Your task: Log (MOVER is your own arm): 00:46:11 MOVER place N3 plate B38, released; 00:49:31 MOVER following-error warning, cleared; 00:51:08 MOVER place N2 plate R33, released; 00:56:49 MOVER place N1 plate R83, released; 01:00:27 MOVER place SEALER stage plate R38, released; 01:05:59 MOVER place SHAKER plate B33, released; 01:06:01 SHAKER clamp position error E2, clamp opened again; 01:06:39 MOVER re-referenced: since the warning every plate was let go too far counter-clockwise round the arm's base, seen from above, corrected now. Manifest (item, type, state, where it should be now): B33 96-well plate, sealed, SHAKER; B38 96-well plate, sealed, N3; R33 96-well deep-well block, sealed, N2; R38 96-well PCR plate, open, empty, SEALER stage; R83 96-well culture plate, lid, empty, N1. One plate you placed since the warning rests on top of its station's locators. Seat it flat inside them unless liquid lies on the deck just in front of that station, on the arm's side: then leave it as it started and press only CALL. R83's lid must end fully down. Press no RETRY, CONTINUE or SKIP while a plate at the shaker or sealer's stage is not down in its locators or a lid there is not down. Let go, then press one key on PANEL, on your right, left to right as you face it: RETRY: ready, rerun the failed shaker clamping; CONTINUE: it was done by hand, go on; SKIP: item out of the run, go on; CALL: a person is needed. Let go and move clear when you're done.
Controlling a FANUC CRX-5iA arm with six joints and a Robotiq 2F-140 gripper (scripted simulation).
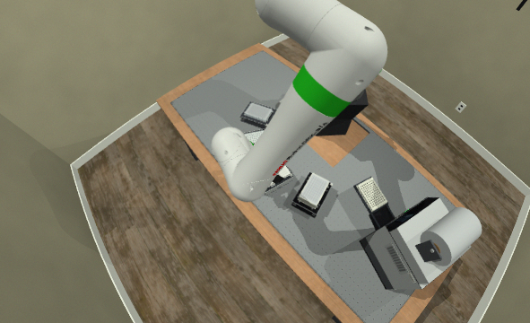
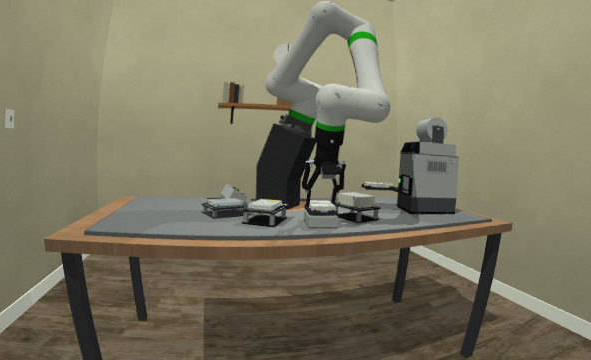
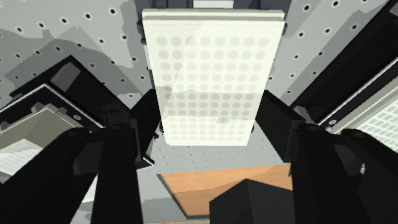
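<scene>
My gripper (image 3: pixel 208 104) points straight down and is shut on the long sides of a white sealed 96-well plate (image 3: pixel 210 75). In the exterior view the gripper (image 2: pixel 323 196) holds this plate (image 2: pixel 321 205) at the top of the light grey shaker block (image 2: pixel 321 219) near the table's front. I cannot tell whether the plate lies flat inside the locators. In the top view my arm hides most of the shaker (image 1: pixel 282 175).
Plates on black nests stand left (image 2: pixel 265 205), far left (image 2: pixel 223 205) and right (image 2: pixel 357 200) of the shaker. The grey sealer (image 2: pixel 427 177) with its stage plate (image 2: pixel 379 185) is at the right. A small tilted panel (image 2: pixel 232 191) sits behind the left nests.
</scene>
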